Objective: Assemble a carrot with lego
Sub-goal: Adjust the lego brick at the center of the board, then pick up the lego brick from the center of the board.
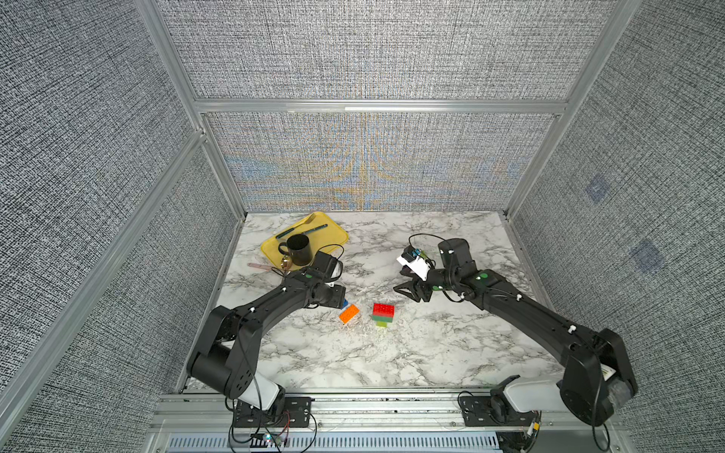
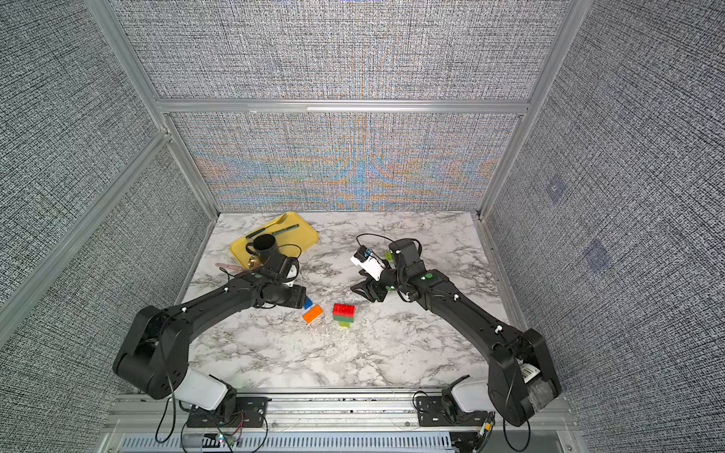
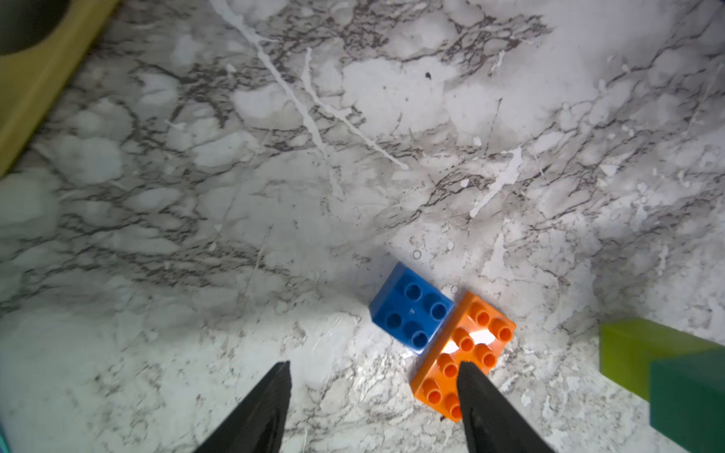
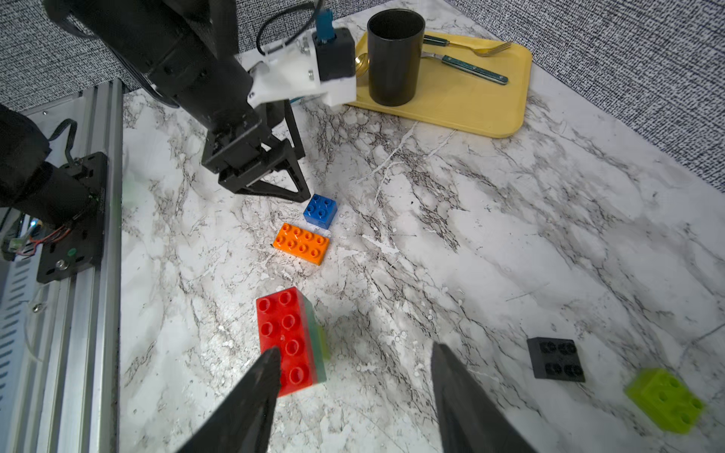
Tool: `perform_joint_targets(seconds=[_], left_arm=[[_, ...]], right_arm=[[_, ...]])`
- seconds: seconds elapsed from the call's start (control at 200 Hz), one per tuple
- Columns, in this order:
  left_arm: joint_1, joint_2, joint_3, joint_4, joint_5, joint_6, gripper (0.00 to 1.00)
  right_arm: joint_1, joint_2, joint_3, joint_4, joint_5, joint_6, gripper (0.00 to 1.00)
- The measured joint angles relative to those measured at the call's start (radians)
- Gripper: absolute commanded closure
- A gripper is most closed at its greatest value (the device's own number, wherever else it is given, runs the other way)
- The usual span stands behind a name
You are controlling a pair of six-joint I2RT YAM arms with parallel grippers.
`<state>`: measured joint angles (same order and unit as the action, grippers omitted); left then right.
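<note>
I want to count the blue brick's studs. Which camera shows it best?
The left wrist view: the blue brick sits close, all four studs clear. The right wrist view shows it whole but smaller. In both top views it is mostly hidden.

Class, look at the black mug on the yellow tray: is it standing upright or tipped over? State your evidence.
Upright. The black mug stands on its base on the yellow tray, open mouth facing up.
</note>
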<state>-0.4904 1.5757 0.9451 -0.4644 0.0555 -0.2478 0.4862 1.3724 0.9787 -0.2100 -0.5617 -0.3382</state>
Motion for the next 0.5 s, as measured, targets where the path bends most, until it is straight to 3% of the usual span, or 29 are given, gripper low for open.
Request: perform_joint_targets(seconds=[0.165, 0.5], left_arm=[[-0.029, 0.114, 0.062, -0.005, 0.026, 0.049, 0.30], [-0.036, 0.217, 0.142, -0.038, -0.005, 0.084, 0.45]], right_arm=[[-0.003, 0.012, -0.001, 0.018, -0.004, 0.027, 0.38], [-0.004, 0.029, 0.000, 0.019, 0.001, 0.040, 0.38]])
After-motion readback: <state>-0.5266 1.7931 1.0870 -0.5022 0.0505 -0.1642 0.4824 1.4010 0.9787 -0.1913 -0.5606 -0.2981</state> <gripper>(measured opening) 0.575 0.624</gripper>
